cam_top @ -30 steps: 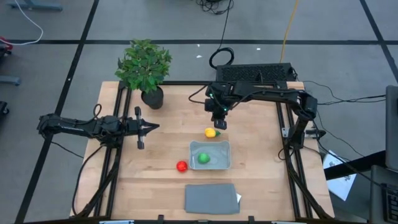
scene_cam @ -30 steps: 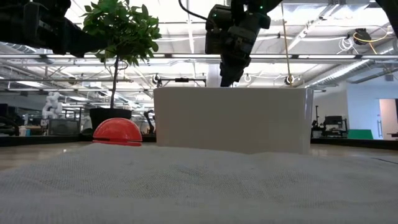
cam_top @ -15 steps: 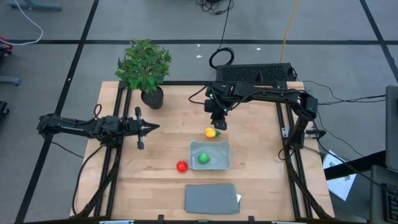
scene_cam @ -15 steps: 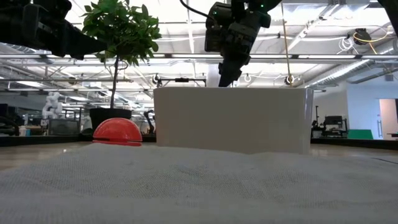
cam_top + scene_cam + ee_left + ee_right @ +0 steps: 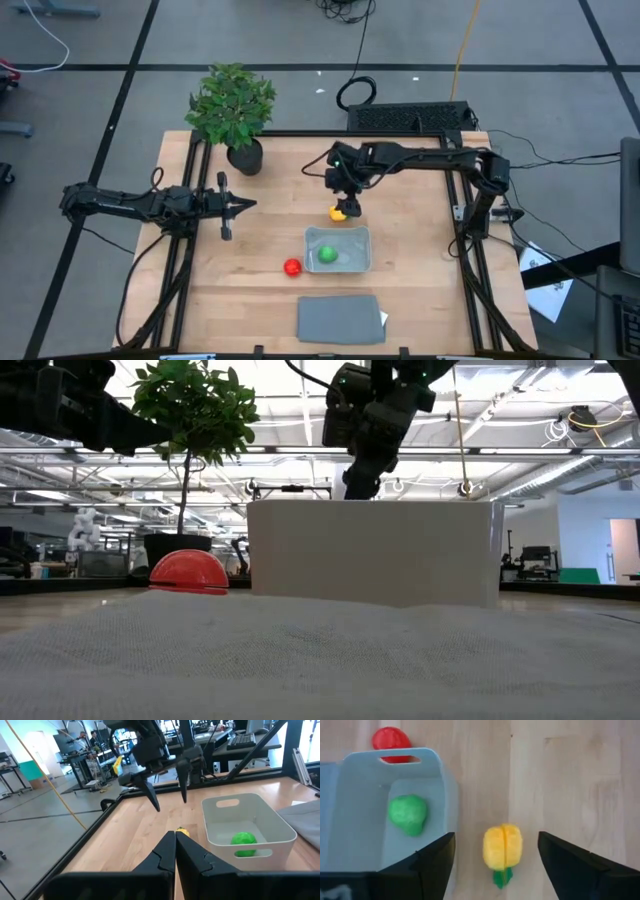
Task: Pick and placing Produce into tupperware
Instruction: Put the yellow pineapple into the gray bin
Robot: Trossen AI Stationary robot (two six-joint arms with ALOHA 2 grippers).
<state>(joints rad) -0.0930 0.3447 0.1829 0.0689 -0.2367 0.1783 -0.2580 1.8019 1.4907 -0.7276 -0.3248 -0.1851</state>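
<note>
The yellow produce with a green tip (image 5: 502, 846) lies on the wooden table beside the tupperware (image 5: 338, 247), on its far side. My right gripper (image 5: 496, 836) hangs over it, open, one finger on each side, touching nothing. The green ball (image 5: 407, 814) rests on the floor of the opaque grey tupperware (image 5: 350, 795). The red ball (image 5: 291, 267) sits on the table at the tupperware's near left corner. My left gripper (image 5: 240, 205) is shut and holds nothing, at the table's left, pointing right.
A flat grey cloth (image 5: 340, 318) lies near the table's front edge. A leafy potted plant (image 5: 232, 105) stands at the far left corner. Bare wood lies between my left gripper and the tupperware.
My right gripper has opened. It has also shifted a little toward the table's left and near edge and down, and now stands over the yellow produce. The produce and the tupperware have stayed where they were.
</note>
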